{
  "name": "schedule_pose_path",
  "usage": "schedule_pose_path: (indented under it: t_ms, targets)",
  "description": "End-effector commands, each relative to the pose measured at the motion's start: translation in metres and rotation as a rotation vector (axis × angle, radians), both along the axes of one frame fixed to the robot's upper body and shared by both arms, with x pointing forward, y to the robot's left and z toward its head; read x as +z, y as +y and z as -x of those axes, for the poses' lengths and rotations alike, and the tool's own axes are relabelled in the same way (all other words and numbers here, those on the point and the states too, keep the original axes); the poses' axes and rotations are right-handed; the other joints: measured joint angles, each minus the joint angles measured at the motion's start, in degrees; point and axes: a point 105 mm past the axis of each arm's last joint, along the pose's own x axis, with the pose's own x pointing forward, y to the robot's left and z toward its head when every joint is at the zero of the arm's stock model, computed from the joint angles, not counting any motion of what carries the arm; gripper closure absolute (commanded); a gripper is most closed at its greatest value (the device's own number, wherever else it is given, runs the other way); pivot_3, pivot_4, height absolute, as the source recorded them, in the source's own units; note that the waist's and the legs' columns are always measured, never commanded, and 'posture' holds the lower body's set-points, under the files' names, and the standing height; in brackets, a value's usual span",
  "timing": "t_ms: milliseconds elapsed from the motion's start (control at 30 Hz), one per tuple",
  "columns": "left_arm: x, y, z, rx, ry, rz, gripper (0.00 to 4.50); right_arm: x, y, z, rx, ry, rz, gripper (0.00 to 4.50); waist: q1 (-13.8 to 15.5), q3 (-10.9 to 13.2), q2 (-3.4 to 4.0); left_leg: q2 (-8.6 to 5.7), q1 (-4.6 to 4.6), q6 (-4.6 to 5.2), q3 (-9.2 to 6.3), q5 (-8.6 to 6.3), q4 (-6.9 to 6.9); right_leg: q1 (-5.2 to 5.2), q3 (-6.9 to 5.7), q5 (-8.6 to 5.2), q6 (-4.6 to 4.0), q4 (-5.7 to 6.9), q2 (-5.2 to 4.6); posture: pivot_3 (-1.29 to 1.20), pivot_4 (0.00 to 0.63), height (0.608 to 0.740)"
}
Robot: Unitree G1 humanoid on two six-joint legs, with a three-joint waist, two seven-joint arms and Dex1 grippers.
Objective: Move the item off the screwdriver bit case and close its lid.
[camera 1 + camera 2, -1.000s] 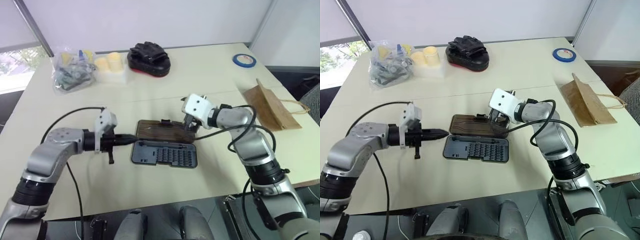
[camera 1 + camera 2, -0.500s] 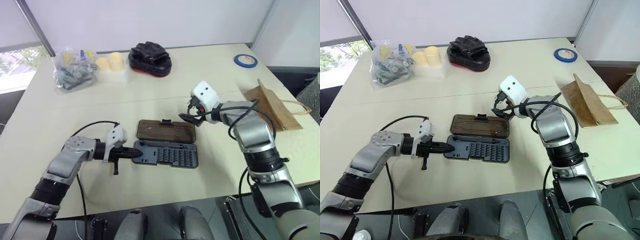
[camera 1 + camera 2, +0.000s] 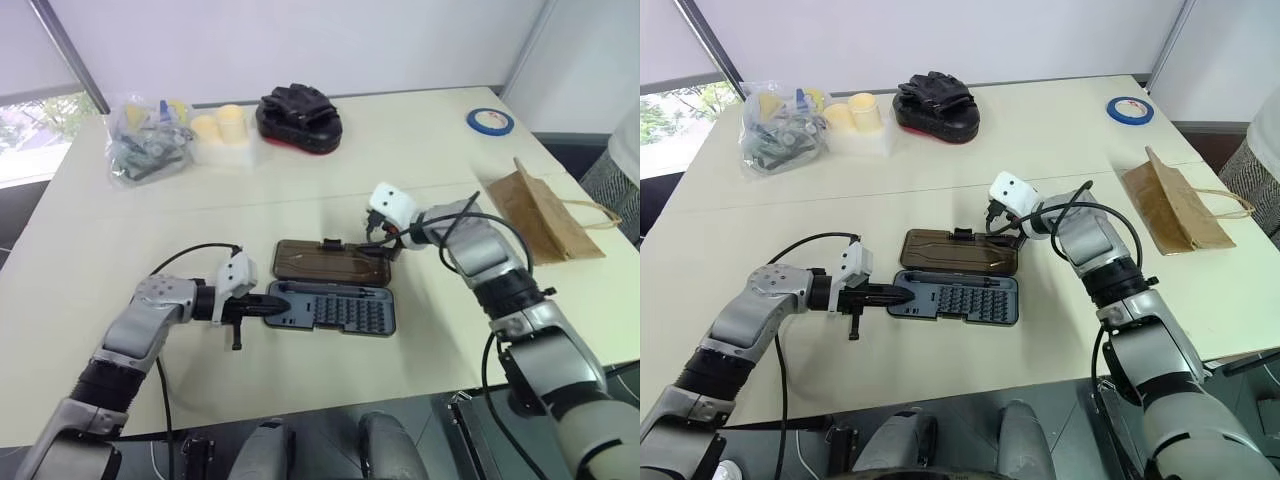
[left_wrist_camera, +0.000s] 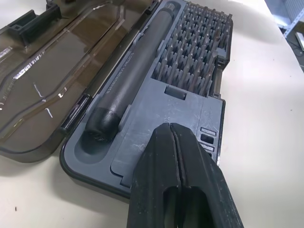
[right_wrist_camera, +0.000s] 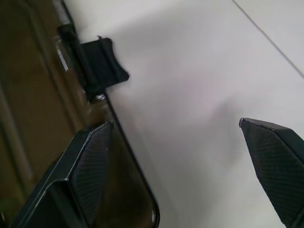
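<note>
The screwdriver bit case [image 3: 330, 309] lies flat and open on the pale table in front of me, its dark grey-blue tray packed with rows of small bits and a black driver handle [image 4: 130, 76] along the hinge side. Its lid [image 3: 331, 262], a smoky brown translucent panel with a small black latch tab [image 5: 102, 61], is folded back flat on the tabletop behind the tray. The brown paper bag [image 3: 540, 215], twine handles trailing, rests well apart to my right.
</note>
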Motion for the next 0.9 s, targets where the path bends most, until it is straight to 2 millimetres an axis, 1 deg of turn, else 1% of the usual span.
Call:
schedule_pose_path:
  t_ms: [33, 300, 333, 367, 400, 433, 600, 633, 900]
  targets:
    - [-0.01, 0.003, 0.002, 0.02, 0.028, -0.029, 4.5, 0.014, -0.001, -0.009, 0.001, -0.059, 0.003, 0.08, -0.01, 0.0, 0.0, 0.0, 0.0, 0.0, 0.0, 0.0, 0.0, 0.0, 0.0, 0.0, 0.0, -0.01, 0.0, 0.0, 0.15, 0.74]
    - [-0.01, 0.006, 0.0, 0.036, 0.017, -0.029, 4.5, 0.002, 0.001, -0.001, 0.048, -0.012, 0.015, 0.08, -0.02, -0.02, 0.03, 0.0, 0.04, -0.01, -0.01, 0.01, 0.02, 0.02, 0.0, 0.0, 0.0, 0.03, 0.0, 0.0, 0.15, 0.74]
    - [-0.009, 0.006, -0.001, 0.038, 0.015, -0.028, 4.5, 0.0, 0.001, 0.0, 0.053, -0.006, 0.02, 0.61, -0.02, -0.02, 0.04, 0.0, 0.03, -0.01, -0.01, 0.01, 0.02, 0.02, 0.0, 0.0, 0.0, 0.03, 0.0, 0.0, 0.15, 0.74]
    - [-0.009, 0.005, -0.001, 0.039, 0.013, -0.027, 4.5, -0.002, 0.001, 0.002, 0.058, -0.001, 0.026, 0.91, -0.02, -0.02, 0.04, 0.0, 0.03, -0.01, -0.01, 0.01, 0.02, 0.02, 0.0, 0.0, 0.0, 0.03, 0.0, 0.0, 0.15, 0.74]
    - [-0.009, 0.005, -0.001, 0.04, 0.011, -0.025, 4.5, -0.003, 0.001, 0.003, 0.064, 0.005, 0.031, 1.52, -0.02, -0.02, 0.04, 0.0, 0.03, -0.01, -0.01, 0.01, 0.02, 0.02, 0.0, 0.0, 0.0, 0.03, 0.0, 0.0, 0.15, 0.74]
    - [-0.008, 0.005, -0.001, 0.04, 0.01, -0.024, 4.5, -0.004, 0.002, 0.004, 0.068, 0.009, 0.034, 1.92, -0.02, -0.03, 0.04, 0.0, 0.03, -0.01, -0.01, 0.01, 0.02, 0.02, 0.0, 0.0, 0.0, 0.03, 0.0, 0.0, 0.15, 0.74]
    - [-0.008, 0.003, -0.001, 0.043, 0.004, -0.018, 4.5, -0.008, 0.003, 0.008, 0.083, 0.03, 0.048, 4.38, -0.04, -0.05, 0.02, 0.0, 0.06, -0.02, -0.01, 0.01, 0.09, 0.05, 0.0, 0.0, 0.0, 0.09, 0.0, 0.0, 0.15, 0.74]
    - [-0.007, 0.002, -0.002, 0.043, 0.003, -0.017, 4.5, -0.009, 0.003, 0.009, 0.088, 0.036, 0.049, 4.45, -0.03, -0.13, 0.0, 0.0, 0.08, -0.02, -0.01, 0.01, 0.1, 0.06, 0.01, 0.0, 0.0, 0.1, 0.0, 0.0, 0.15, 0.74]
    - [-0.006, 0.0, -0.005, 0.057, -0.01, -0.005, 4.5, -0.012, 0.006, 0.017, 0.136, 0.053, 0.081, 4.45, 0.19, -0.15, 0.02, 0.0, 0.14, -0.03, -0.03, 0.02, 0.09, 0.14, 0.0, 0.0, 0.0, 0.12, 0.01, 0.0, 0.15, 0.74]
